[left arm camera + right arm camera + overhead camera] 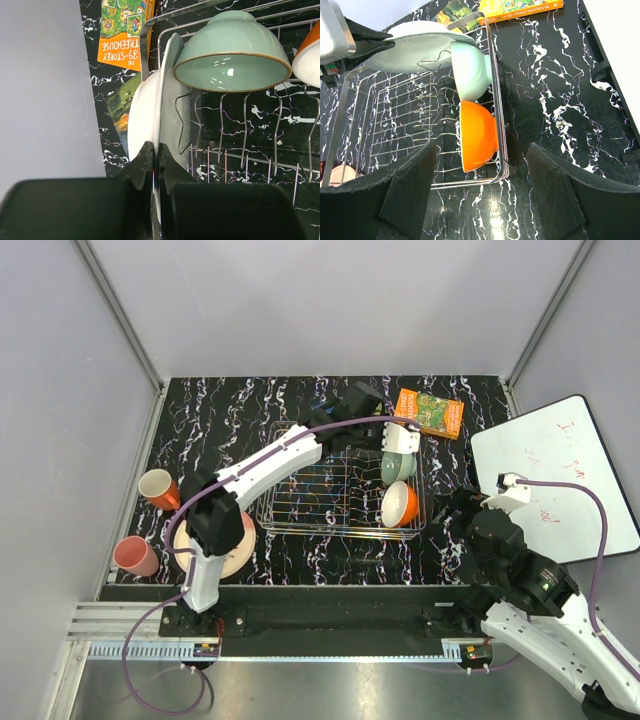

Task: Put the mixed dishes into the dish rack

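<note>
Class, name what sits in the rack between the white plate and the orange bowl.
The pale green bowl, propped on its edge; the right wrist view shows it most clearly.

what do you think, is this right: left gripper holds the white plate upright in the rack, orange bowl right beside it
Not quite: the left wrist view shows the pale green bowl right beside the white plate; the orange bowl sits beyond it. The left gripper does hold the plate upright in the rack.

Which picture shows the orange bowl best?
The right wrist view: the orange bowl sits big and whole in the rack. The top view shows it small; the left wrist view catches only its edge.
</note>
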Tool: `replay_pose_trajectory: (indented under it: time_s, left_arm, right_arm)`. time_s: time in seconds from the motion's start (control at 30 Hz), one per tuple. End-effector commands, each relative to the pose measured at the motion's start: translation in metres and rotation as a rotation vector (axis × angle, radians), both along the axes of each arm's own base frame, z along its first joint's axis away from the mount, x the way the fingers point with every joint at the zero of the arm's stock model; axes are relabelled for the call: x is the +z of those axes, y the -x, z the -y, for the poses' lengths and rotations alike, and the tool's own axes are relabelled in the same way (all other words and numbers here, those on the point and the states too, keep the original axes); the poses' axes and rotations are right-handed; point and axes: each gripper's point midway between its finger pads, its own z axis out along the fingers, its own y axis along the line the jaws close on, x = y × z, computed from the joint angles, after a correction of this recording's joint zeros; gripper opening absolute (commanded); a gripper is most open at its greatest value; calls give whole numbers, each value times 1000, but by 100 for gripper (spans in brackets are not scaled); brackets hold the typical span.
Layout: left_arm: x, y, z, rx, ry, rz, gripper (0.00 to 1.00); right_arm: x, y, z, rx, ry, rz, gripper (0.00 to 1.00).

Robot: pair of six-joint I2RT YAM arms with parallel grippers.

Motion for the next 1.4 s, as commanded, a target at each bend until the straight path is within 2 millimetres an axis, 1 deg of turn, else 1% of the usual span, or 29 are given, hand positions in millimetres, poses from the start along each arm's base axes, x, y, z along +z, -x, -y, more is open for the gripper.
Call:
replay_pose_trajectory:
  time_s: [0.0, 0.03, 0.1, 0.17, 0.2, 0.23, 0.27, 0.3, 0.33, 0.37, 0.4, 0.43, 0.6, 0.63, 0.73, 0.87, 0.9, 0.93, 0.97, 1.0, 1.03, 1.07, 1.1, 1.13, 1.17, 1.27, 1.3, 1.33, 1.37]
  left_arm:
    - [13, 0, 10, -8, 46, 35, 7]
    - [12, 0, 10, -7, 44, 35, 13]
    - [11, 0, 10, -7, 40, 35, 14]
    - [10, 1, 11, -7, 37, 34, 26]
    - [15, -1, 12, -2, 43, 44, 34]
    - [17, -3, 11, 10, 42, 53, 47]
    - [19, -6, 11, 18, 47, 56, 52]
    - [30, -10, 13, 32, 66, 75, 57]
    - [35, -15, 13, 57, 70, 96, 67]
    - [35, -20, 15, 78, 78, 98, 91]
    - [47, -26, 16, 95, 99, 121, 94]
    - [45, -29, 17, 105, 93, 126, 94]
    - [52, -33, 19, 96, 104, 156, 96]
    - [54, -37, 15, 117, 99, 172, 96]
    - [57, -42, 14, 121, 99, 193, 96]
    - [62, -52, 16, 125, 111, 229, 97]
    - [68, -55, 16, 131, 118, 245, 98]
    - [66, -60, 17, 137, 121, 249, 99]
    - [73, -64, 17, 140, 132, 267, 99]
    - [75, -67, 17, 145, 137, 275, 99]
    - [71, -74, 18, 150, 134, 280, 99]
    - [80, -78, 19, 155, 150, 298, 99]
    - [83, -81, 19, 160, 157, 304, 99]
    - [78, -88, 19, 169, 155, 301, 99]
    - [86, -92, 18, 178, 178, 309, 99]
    - [83, -101, 14, 194, 170, 317, 99]
    - [81, -101, 12, 199, 166, 312, 99]
    - [86, -98, 8, 201, 174, 310, 99]
    - [75, -96, 5, 201, 155, 288, 99]
  right_arm:
    - [7, -4, -1, -14, -29, 34, 81]
    - [8, -4, -1, -14, -31, 35, 81]
    - [7, -4, -1, -13, -31, 34, 81]
    - [7, -5, -2, -13, -29, 35, 81]
    - [8, -5, -2, -12, -31, 36, 81]
    - [6, -5, -3, -12, -28, 33, 81]
    - [6, -5, -3, -12, -27, 32, 81]
    - [6, -5, -3, -12, -27, 32, 81]
    - [6, -6, -3, -12, -27, 32, 82]
    - [6, -6, -4, -9, -28, 32, 81]
    - [6, -6, -4, -8, -26, 32, 82]
    - [6, -6, -4, -7, -27, 34, 82]
    - [10, -6, -4, -5, -36, 44, 82]
    - [9, -5, -4, -5, -34, 41, 82]
    - [10, -6, -5, -3, -35, 42, 81]
    - [11, -7, -6, -3, -36, 43, 82]
    - [12, -7, -6, -3, -37, 44, 82]
    - [11, -8, -6, -3, -35, 43, 82]
    - [12, -8, -6, -4, -34, 45, 82]
    - [11, -8, -7, -2, -32, 42, 82]
    - [11, -9, -6, -3, -32, 43, 82]
    - [12, -9, -7, -3, -32, 45, 82]
    - [12, -9, -6, -4, -32, 46, 82]
    - [12, -9, -7, -3, -31, 45, 82]
    - [13, -9, -7, -3, -34, 48, 82]
    - [12, -9, -6, -6, -30, 45, 82]
    - [12, -9, -6, -8, -30, 45, 82]
    - [11, -8, -4, -11, -29, 43, 82]
    - [10, -8, -5, -10, -28, 42, 82]
